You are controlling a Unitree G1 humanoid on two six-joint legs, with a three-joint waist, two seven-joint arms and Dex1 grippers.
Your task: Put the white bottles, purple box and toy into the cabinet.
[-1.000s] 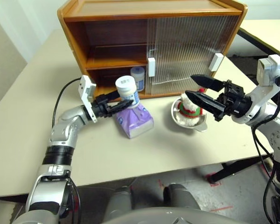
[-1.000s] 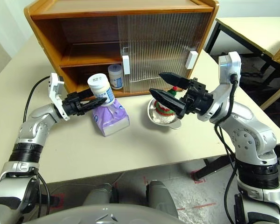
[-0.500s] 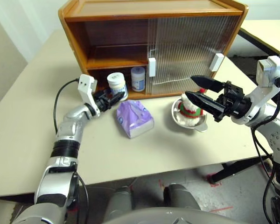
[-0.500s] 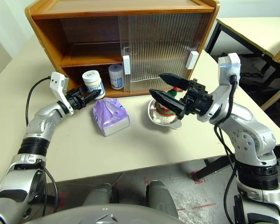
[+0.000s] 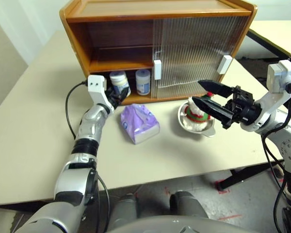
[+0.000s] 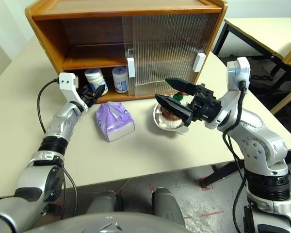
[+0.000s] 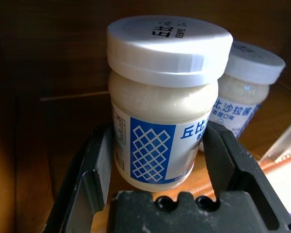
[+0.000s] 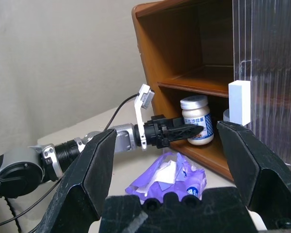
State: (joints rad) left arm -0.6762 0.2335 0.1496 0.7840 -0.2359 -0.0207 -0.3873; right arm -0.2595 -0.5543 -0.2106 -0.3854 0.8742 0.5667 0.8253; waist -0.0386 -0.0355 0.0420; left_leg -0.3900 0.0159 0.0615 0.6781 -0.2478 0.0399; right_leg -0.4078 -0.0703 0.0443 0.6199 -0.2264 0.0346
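Left gripper (image 7: 157, 160) clamped on a white bottle (image 7: 167, 102), one black finger on each side of its blue-printed label, lid uppermost and bottle upright. Held at the open left half of the cabinet (image 5: 77, 34), in the lower compartment under the middle shelf; hard to tell whether the bottle's base rests on the wooden floor or hangs just above it. Second white bottle (image 5: 143, 81) standing upright deeper in the same lower compartment, just beside the held one and next to the edge of the ribbed sliding door (image 5: 194, 48), with its white handle (image 5: 157, 69) close by. Upper compartment dark and bare in these views.

Purple box (image 5: 139, 124) lying on the cream table (image 5: 29, 145) in front of the cabinet, near the left arm, crinkled wrap facing up, apart from both grippers.

Toy snowman (image 5: 196, 112) sitting in a shiny metal bowl (image 5: 208, 128) on the table, to the right of the purple box and in front of the closed sliding door; red and green of the scarf and hat showing.

Right gripper (image 5: 209, 97) spread wide, black fingers well apart and holding nothing, hanging in the air above and just beside the bowl, pointing toward the cabinet and the left arm. Second table (image 5: 281, 29) beyond, at the right edge.
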